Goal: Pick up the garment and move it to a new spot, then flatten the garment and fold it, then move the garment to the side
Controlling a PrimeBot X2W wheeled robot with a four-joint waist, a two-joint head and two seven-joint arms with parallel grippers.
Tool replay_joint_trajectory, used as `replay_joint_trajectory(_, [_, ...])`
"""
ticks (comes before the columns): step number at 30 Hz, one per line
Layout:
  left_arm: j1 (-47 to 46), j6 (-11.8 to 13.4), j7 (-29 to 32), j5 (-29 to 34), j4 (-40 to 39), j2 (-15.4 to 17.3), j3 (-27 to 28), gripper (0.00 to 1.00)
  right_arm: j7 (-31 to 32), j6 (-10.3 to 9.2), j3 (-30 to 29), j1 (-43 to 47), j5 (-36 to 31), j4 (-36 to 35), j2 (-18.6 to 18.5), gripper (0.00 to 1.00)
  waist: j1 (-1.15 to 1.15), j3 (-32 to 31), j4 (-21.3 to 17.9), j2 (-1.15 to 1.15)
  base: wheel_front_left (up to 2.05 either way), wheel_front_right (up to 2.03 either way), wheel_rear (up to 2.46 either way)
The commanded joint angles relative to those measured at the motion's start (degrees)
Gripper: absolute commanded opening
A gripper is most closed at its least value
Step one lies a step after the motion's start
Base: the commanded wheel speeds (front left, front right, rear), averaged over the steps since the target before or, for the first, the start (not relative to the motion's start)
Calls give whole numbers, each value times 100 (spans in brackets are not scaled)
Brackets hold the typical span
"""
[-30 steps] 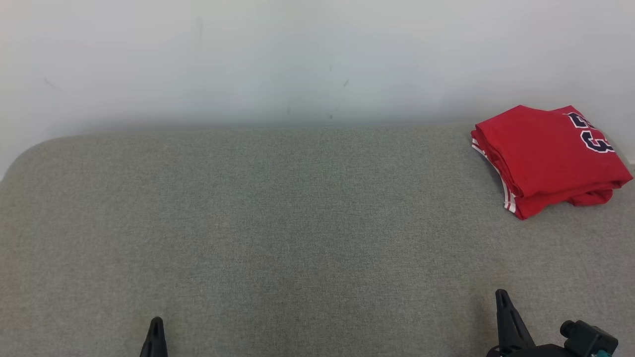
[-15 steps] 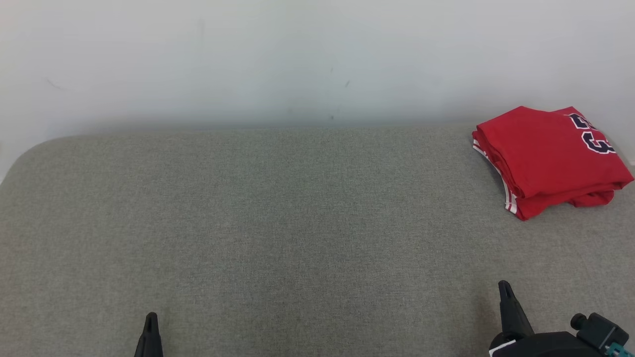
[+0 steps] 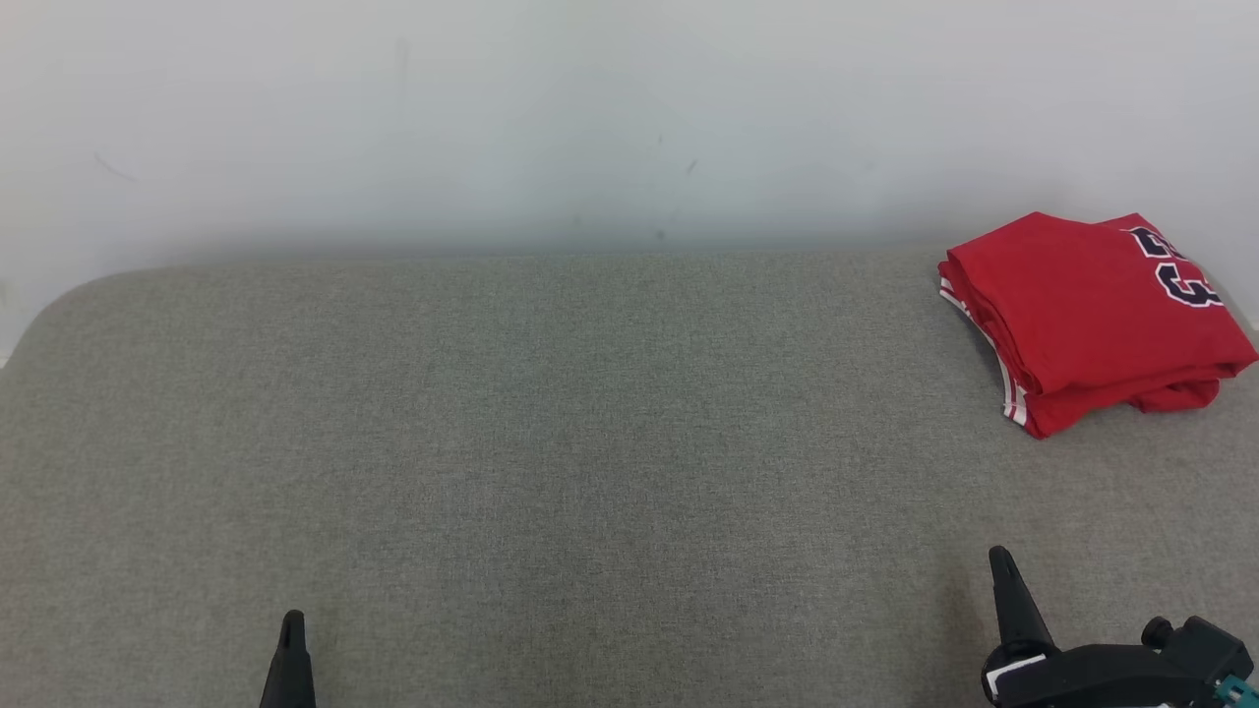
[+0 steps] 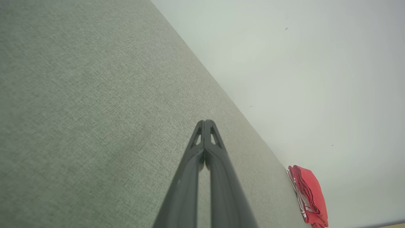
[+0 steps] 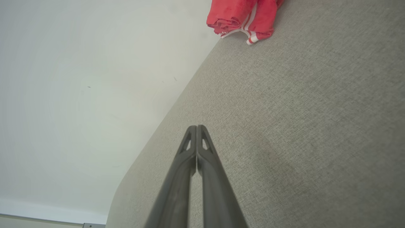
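Note:
The garment (image 3: 1092, 315) is a red jersey with dark numerals and white side stripes, folded into a compact stack at the far right of the grey surface, close to the wall. It also appears as the garment (image 4: 308, 194) low right in the left wrist view and the garment (image 5: 245, 15) at the top of the right wrist view. My left gripper (image 3: 292, 619) sits at the lower left, shut and empty, tips together (image 4: 205, 122). My right gripper (image 3: 1000, 556) is at the lower right, shut and empty, well short of the jersey, tips touching (image 5: 196, 127).
The grey fabric-covered surface (image 3: 590, 442) spreads across the whole view, with a rounded far-left corner. A pale wall (image 3: 590, 118) rises directly behind its far edge.
Both grippers have edged a little: the right fingertip now reaches higher in the head view, the left has slid slightly left. The folded jersey stays where it lay.

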Motion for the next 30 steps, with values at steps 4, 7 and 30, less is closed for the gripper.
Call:
replay_joint_trajectory(4, [-133,-33,64,-441,-88,19,42,0,120,-5,-47,-142,406,-60,-1,0,0,-3,6,0,0,0,0])
replay_joint_trajectory(7, [-143,-41,94,-575,-90,19,51,0,158,-6,-56,-158,542,-59,0,0,0,-5,8,0,0,0,0])
replay_joint_trajectory(30, [-236,-111,353,-1955,-127,23,142,0,578,-8,-156,-318,1894,-48,1,0,0,-21,36,0,0,0,0])
